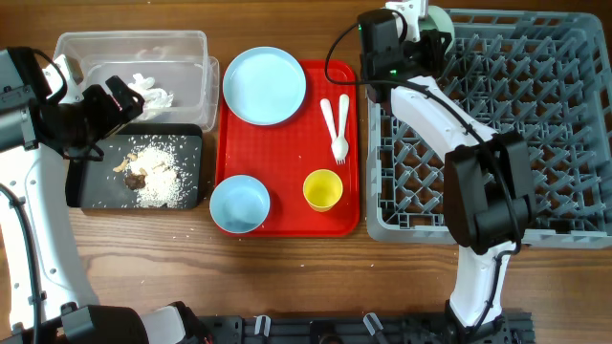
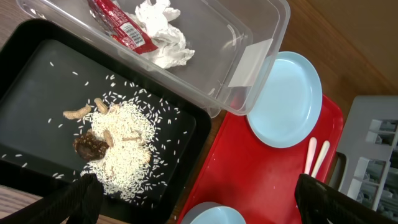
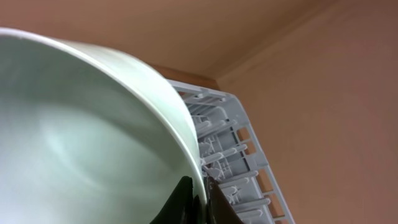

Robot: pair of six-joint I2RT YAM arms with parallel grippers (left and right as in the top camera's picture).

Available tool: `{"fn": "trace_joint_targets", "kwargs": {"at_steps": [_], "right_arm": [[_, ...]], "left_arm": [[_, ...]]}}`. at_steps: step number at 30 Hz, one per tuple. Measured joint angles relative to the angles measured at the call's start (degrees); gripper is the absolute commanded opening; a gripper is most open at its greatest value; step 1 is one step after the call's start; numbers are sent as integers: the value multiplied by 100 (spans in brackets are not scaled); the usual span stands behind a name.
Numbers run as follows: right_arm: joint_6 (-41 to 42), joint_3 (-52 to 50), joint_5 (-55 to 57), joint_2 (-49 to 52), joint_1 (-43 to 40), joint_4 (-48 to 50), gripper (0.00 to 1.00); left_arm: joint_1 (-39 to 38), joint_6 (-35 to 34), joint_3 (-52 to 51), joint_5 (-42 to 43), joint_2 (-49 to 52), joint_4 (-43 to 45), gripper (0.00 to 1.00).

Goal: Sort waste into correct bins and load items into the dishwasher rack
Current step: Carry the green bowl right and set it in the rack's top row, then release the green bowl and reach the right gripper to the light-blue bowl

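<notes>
My right gripper [image 1: 419, 29] is shut on the rim of a pale blue bowl [image 3: 74, 137], held over the far left corner of the grey dishwasher rack [image 1: 535, 115]. My left gripper [image 1: 113, 98] is open and empty above the black tray [image 1: 91, 191] and the clear tub [image 1: 182, 48]. The tray holds white rice crumbs [image 2: 127, 143] and brown scraps [image 2: 90, 146]. The tub holds white crumpled paper [image 2: 163, 31] and a red-and-white wrapper [image 2: 118, 25]. A light blue plate [image 1: 265, 86], a second bowl [image 1: 239, 204], a yellow cup [image 1: 323, 189] and a white fork and spoon [image 1: 335, 124] lie on the red tray.
The flat red tray [image 1: 287, 143] sits between the bins and the rack. The rack's grid of upright pegs [image 3: 230, 155] shows beside the held bowl. Wooden table [image 1: 287, 277] shows in front of the tray.
</notes>
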Motion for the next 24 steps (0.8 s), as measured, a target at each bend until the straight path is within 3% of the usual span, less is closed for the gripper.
{"fn": "trace_joint_targets", "kwargs": {"at_steps": [16,24], "right_arm": [[-828,0,-92,2,398,-42,44],[-975,0,-118,2,627,-254,71]], "left_arm": [[0,0,0,0,0,0,100],[0,2,0,0,0,0,100]]}}
